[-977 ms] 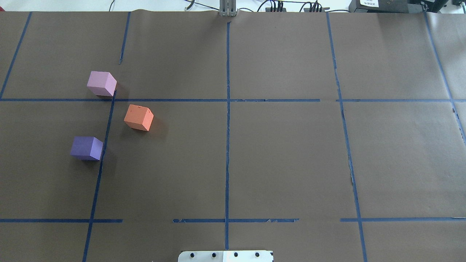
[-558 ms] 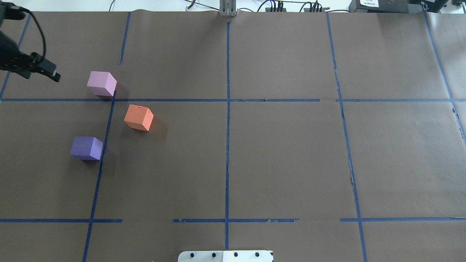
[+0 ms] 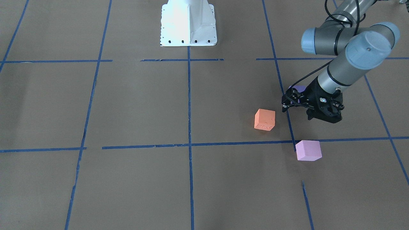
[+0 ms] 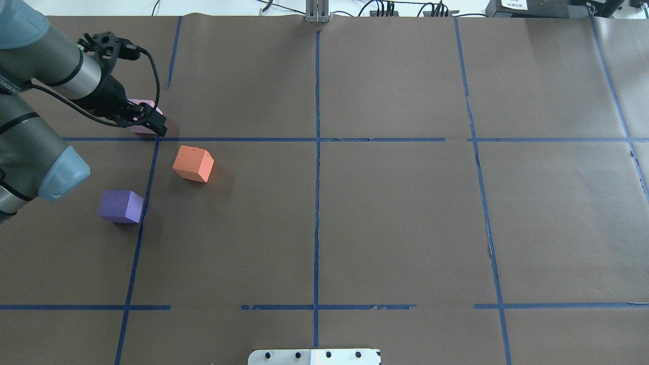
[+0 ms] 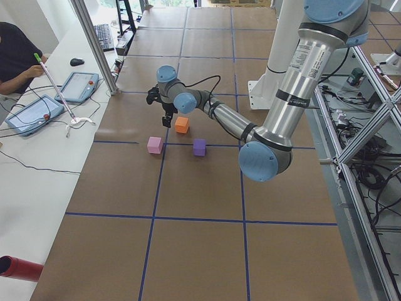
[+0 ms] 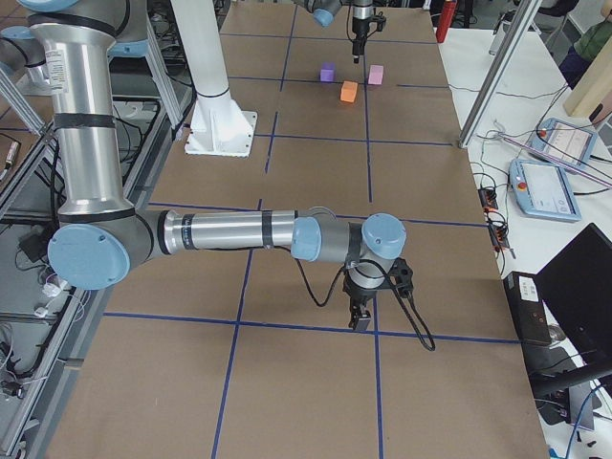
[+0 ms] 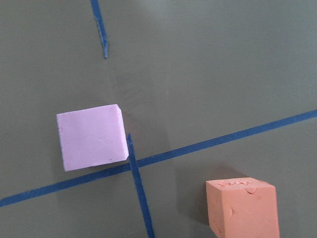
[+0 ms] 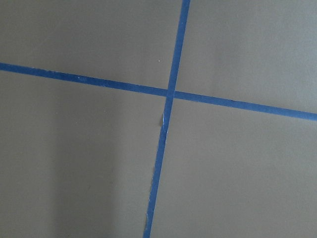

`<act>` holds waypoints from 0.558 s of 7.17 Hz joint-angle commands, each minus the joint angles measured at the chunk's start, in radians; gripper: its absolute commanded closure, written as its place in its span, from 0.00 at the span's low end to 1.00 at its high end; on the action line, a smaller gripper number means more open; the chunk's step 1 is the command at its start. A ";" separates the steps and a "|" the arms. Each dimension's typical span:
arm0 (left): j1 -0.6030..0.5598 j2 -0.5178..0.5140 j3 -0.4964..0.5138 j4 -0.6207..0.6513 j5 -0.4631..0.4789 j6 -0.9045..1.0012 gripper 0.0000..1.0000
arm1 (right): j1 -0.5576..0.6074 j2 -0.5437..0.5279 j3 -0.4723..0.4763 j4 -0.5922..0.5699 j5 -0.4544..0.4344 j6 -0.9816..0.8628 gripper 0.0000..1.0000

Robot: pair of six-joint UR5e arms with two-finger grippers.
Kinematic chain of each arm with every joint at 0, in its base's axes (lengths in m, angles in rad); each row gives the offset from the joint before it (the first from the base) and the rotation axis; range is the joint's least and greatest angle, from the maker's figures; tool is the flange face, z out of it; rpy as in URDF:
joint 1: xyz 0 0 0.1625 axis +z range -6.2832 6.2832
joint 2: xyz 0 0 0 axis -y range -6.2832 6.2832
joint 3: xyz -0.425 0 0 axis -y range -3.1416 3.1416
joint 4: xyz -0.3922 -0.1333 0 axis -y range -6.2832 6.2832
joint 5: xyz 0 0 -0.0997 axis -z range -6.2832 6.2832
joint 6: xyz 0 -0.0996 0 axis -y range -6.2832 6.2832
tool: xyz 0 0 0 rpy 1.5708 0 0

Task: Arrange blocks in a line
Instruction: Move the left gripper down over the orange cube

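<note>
The orange block lies left of the table's middle, with the dark purple block nearer the robot and further left. The pale pink block sits at a tape crossing; in the overhead view my left gripper hides most of it. The gripper hovers above the table over the pink block's near side and is open and empty. The left wrist view shows the pink block and the orange block below. My right gripper hangs over bare paper far to the right; I cannot tell whether it is open or shut.
Brown paper with a grid of blue tape lines covers the table. The white robot base stands at the near edge. Cables and boxes lie beyond the far edge. An operator sits at a side desk.
My left arm has come in from the left edge and moved right, over the pink block. The blocks have not moved.
</note>
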 commanded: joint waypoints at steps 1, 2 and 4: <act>0.078 -0.051 0.066 -0.092 0.074 -0.096 0.00 | 0.000 0.000 0.000 0.000 0.000 0.000 0.00; 0.119 -0.054 0.092 -0.098 0.078 -0.127 0.00 | 0.000 0.000 0.000 0.000 0.000 0.000 0.00; 0.139 -0.061 0.114 -0.097 0.081 -0.167 0.00 | 0.000 0.000 0.000 0.000 0.000 0.000 0.00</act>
